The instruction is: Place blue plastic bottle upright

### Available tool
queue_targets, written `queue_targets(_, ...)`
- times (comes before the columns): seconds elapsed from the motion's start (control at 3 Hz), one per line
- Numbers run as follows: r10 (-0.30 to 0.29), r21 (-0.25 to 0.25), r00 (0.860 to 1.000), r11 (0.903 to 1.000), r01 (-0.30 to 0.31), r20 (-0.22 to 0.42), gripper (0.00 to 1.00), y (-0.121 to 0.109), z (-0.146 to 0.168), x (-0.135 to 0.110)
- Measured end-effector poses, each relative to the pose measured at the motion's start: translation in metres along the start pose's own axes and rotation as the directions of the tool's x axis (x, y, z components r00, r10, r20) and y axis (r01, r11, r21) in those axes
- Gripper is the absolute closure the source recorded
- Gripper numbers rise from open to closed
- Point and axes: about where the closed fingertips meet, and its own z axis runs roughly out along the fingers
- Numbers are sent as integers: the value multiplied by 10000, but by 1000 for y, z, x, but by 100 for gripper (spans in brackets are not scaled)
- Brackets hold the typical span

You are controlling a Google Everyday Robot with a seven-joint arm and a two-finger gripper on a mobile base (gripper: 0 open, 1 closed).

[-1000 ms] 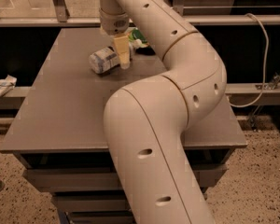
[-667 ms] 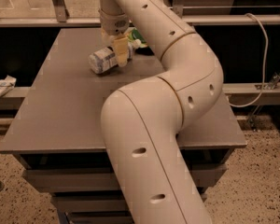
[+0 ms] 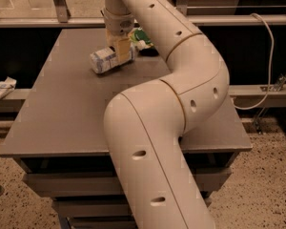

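Observation:
The blue plastic bottle [image 3: 104, 60] lies on its side at the far middle of the grey table [image 3: 62, 113], its white-and-blue label facing me. My gripper [image 3: 122, 50] comes straight down from above and sits near the bottle's right end, touching or very close to it. The gripper's fingers hide part of the bottle, but that end shows to the right of them. My arm's big beige links fill the middle and right of the view.
A green snack pouch [image 3: 139, 35] lies just behind the gripper, partly hidden by the arm. A crumpled white wrapper [image 3: 2, 89] rests on a ledge left of the table. A cable [image 3: 270, 56] hangs at the right. A rail runs behind the table.
The arm's lower links have shifted a little to the left. The gripper stays near the bottle's right end, and the bottle still lies on its side in the same place.

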Motion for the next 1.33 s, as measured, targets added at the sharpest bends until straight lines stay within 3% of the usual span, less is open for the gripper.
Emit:
queue_targets(0.33, -396, 237, 9992, 9989, 394, 91, 95, -2, -18, -11)
queue_targets(0.67, -855, 664, 9963, 9941, 855, -24, 100, -1, -56, -25)
queue_targets(1.0, -873, 1082, 9962, 9903, 871, -28, 100, -10, -59, -27)
queue_targets(1.33, -2008, 1301, 9795, 9708, 2015, -182, 100, -16, -63, -39)
